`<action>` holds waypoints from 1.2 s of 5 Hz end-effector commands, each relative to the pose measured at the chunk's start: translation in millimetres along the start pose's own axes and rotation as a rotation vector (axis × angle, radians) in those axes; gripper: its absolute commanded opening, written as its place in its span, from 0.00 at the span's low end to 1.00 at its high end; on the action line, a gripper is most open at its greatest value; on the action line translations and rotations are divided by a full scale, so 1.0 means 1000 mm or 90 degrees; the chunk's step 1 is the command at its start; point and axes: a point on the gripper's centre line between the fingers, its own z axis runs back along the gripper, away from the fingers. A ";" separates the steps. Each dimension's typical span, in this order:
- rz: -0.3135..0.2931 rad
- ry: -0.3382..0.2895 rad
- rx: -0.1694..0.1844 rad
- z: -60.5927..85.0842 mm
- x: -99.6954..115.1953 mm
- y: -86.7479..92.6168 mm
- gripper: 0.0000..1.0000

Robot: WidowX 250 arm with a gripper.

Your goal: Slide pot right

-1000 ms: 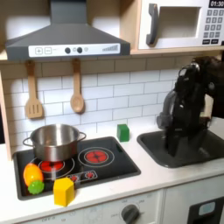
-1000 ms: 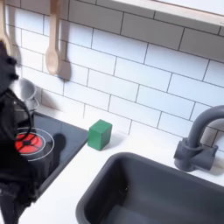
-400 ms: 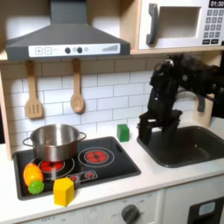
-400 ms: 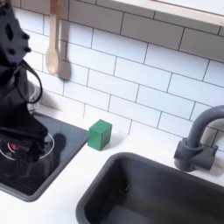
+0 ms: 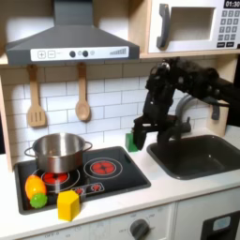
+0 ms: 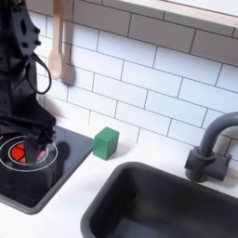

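Observation:
The shiny silver pot [image 5: 58,150] stands on the left burner of the black stove [image 5: 120,178] in the first exterior view, round and fairly deep. My gripper [image 5: 142,134] hangs from the black arm above the stove's right edge, well to the right of the pot and apart from it, just beside a green block [image 5: 132,142]. In the second exterior view the gripper [image 6: 33,139] points down over the red-ringed burner [image 6: 19,152]. The dark fingers are open.
A yellow block [image 5: 68,203] and an orange and green toy [image 5: 35,189] lie at the stove's front left. The dark sink [image 5: 202,155] with its faucet [image 6: 208,149] lies to the right. Wooden utensils [image 5: 82,98] hang on the tiled wall, and the green block [image 6: 106,142] stands by the stove.
The arm has swung from over the sink leftwards to the stove's right edge, next to the green block. The pot has not moved.

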 end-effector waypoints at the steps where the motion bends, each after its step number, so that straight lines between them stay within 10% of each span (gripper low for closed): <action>1: 0.042 -0.018 0.021 -0.009 0.026 0.025 1.00; 6: 0.132 -0.057 0.048 -0.033 0.070 0.080 1.00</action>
